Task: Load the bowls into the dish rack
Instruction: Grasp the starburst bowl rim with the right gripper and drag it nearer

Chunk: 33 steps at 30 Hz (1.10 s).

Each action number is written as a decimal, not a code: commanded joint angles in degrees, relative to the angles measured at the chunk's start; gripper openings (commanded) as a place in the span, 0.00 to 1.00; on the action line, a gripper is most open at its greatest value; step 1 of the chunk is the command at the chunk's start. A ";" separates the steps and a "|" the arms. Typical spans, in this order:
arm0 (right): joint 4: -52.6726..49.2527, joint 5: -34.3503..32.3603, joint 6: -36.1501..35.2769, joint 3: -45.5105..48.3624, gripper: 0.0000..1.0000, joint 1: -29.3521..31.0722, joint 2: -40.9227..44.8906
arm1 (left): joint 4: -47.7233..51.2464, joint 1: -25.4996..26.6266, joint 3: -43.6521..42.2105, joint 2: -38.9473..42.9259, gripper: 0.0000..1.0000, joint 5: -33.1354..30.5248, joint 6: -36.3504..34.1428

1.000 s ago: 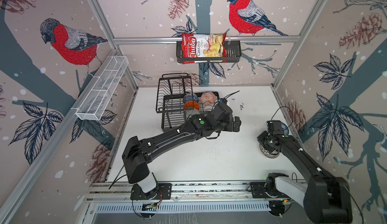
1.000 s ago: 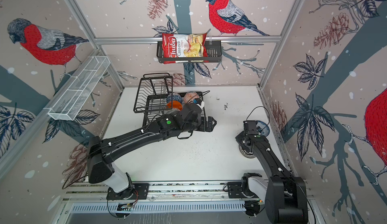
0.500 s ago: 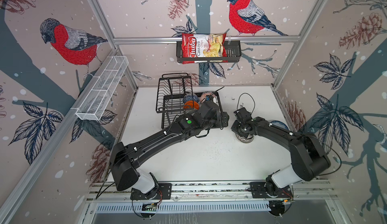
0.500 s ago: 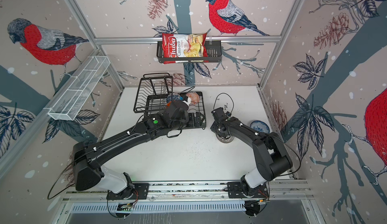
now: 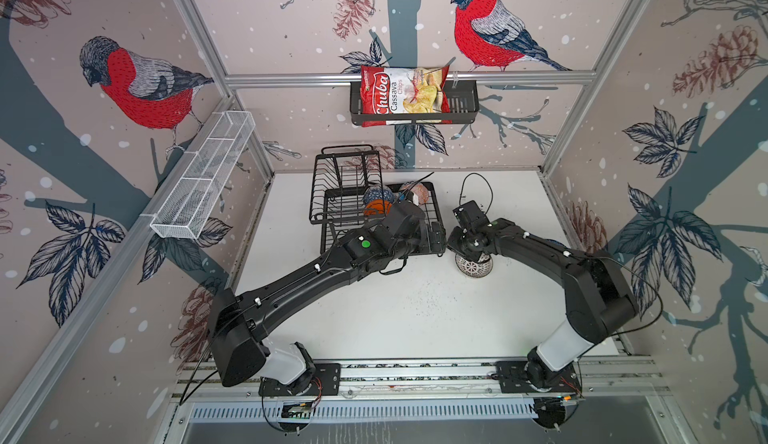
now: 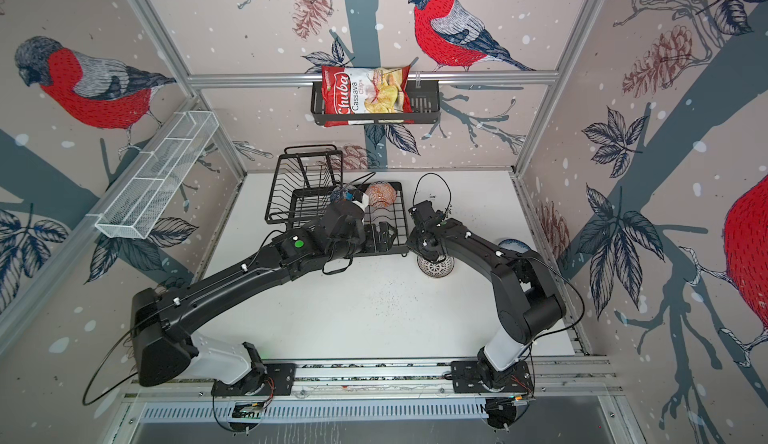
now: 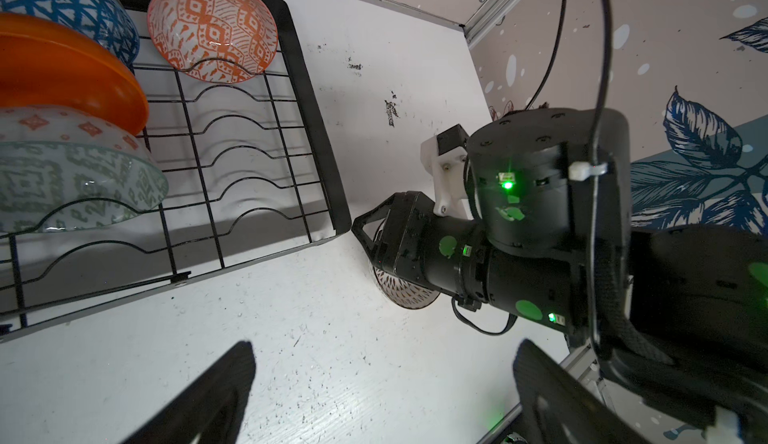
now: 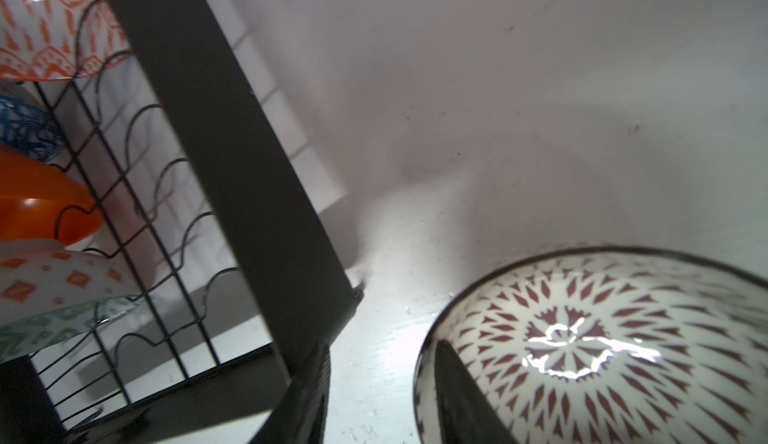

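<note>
The black wire dish rack [image 5: 347,148] [image 7: 316,130] stands at the back of the table. Its slots hold a dark-blue bowl [image 7: 62,1], a plain orange bowl [image 7: 62,72], an orange-red patterned bowl [image 7: 212,26] [image 6: 380,194] and a grey-green patterned bowl [image 7: 75,184]. A white bowl with a dark lattice [image 5: 473,264] [image 8: 602,338] sits upright on the table by the rack's front right corner. My right gripper [image 8: 382,396] [image 5: 465,250] is open and straddles its rim, one finger inside. The left gripper [image 7: 382,396] [image 5: 436,236] hangs wide open and empty over the table beside it.
A white bowl with blue flowers [image 6: 514,245] peeks out behind the right arm near the right wall. A white mesh basket [image 5: 199,180] hangs on the left wall. A black shelf basket [image 5: 461,105] with a chips bag [image 5: 399,95] hangs on the back wall.
The right arm has swung left from the table's right side, bringing the lattice bowl to the rack's front corner, and its jaws have parted. The left gripper has drawn back slightly.
</note>
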<state>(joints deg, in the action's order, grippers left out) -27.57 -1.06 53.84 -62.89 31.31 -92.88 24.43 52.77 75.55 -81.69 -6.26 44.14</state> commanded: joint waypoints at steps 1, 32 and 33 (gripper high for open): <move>-4.23 -1.28 -1.45 -0.92 0.50 -0.27 2.39 | -0.87 -0.05 -0.43 0.91 0.97 -0.94 -0.40; -1.10 -2.09 -12.07 15.97 0.47 -13.26 10.70 | -1.41 -0.30 4.50 -6.72 0.97 6.40 -3.00; -0.59 -1.64 -12.13 15.88 0.46 -13.24 10.17 | -1.23 -0.37 4.60 -6.88 0.97 6.35 -3.08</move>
<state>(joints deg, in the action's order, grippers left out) -30.26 -3.99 43.11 -46.41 18.20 -81.89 23.22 52.64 79.44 -88.29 -0.16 41.98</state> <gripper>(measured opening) 0.466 0.973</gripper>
